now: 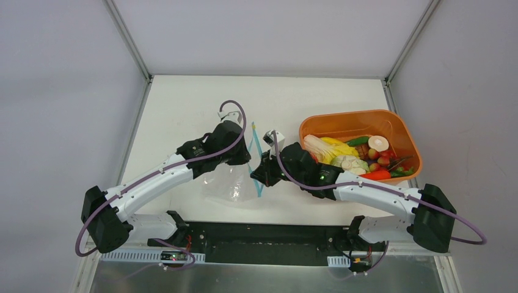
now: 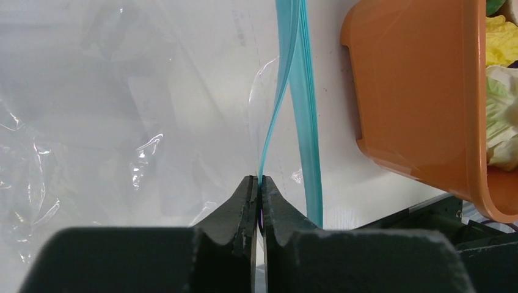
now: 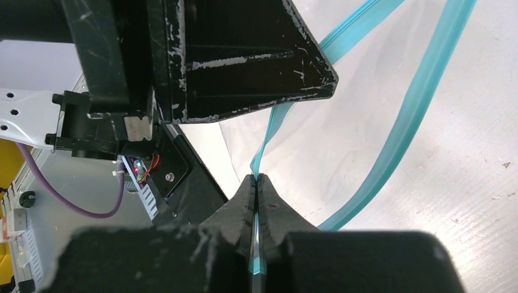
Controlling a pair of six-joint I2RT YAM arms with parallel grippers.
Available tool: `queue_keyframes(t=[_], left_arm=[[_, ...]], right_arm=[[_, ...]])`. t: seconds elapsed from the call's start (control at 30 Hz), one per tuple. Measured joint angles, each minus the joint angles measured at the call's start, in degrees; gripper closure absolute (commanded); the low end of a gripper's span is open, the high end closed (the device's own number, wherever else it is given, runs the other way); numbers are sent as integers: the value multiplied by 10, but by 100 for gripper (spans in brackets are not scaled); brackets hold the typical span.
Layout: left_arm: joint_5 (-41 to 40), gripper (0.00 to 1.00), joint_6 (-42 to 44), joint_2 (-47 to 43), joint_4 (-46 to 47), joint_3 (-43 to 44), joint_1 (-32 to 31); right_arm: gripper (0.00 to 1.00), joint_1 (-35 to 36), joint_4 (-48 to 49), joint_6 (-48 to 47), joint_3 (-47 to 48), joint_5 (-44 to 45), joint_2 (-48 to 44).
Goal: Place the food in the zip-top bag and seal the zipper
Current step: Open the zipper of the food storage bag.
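Firmly clamped on one lip of the zipper (image 2: 308, 122): left gripper (image 2: 259, 183), pads pressed together. Likewise nipping that zipper: right gripper (image 3: 256, 181), fingers closed on it (other lip looping free to their right). Ahead and left of the left fingers, the zip-top bag (image 2: 122, 122), crinkly. Off to their right, the food (image 1: 357, 157), heaped in the orange tub (image 2: 415, 91).

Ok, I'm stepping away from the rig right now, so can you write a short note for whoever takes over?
Left gripper: shut on the zipper.
Right gripper: also shut on the zipper, close beside the left one.
Zip-top bag: held up by its zipper, mouth towards the orange tub, blue strips parted; it looks empty.
Food: all in the tub.
Done: mouth gripped and parted.
Left: load the food, then seal the zipper.
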Motion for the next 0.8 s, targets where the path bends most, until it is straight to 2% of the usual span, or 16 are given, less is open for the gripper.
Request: queue_keyframes(t=[0.1, 0.23, 0.3, 0.43, 0.6, 0.7, 0.8], left_arm=[[0, 100, 1, 0, -3, 0, 0], [-8, 100, 2, -2, -8, 0, 0], [-16, 100, 3, -5, -15, 0, 0], [-21, 100, 7, -17, -20, 0, 0], [-18, 100, 10, -35, -19, -1, 0], [-14, 100, 10, -47, -20, -3, 0], [-10, 100, 11, -57, -21, -5, 0]], right_arm=[[86, 0, 3, 0, -1, -1, 0], [55, 0, 3, 9, -1, -1, -2], [48, 0, 2, 15, -1, 1, -9], [29, 0, -3, 27, -1, 36, -52], [30, -4, -16, 51, -1, 135, -92], [42, -10, -46, 65, 6, 155, -71], [50, -13, -62, 85, 12, 154, -39]])
